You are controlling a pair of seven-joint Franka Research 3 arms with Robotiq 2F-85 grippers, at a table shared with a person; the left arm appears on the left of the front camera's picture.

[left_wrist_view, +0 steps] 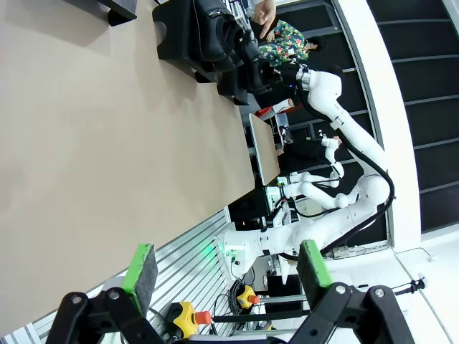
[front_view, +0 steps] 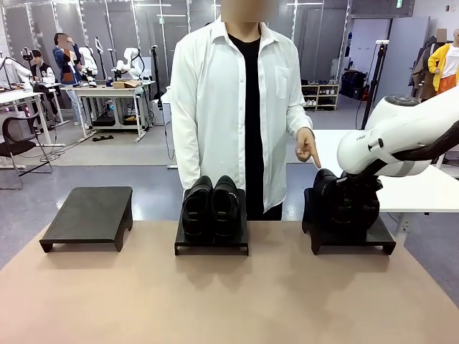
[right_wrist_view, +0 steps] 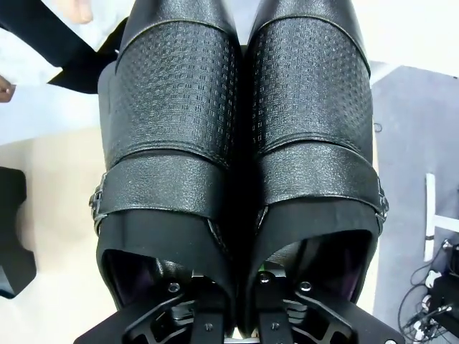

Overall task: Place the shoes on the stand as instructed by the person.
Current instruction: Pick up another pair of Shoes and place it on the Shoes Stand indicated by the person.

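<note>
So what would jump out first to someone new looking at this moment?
The right gripper, shut on the inner walls of the ankle boots, holds them at the right stand. The person's hand points down at that stand, while the low dress shoes sit on the middle stand.
</note>
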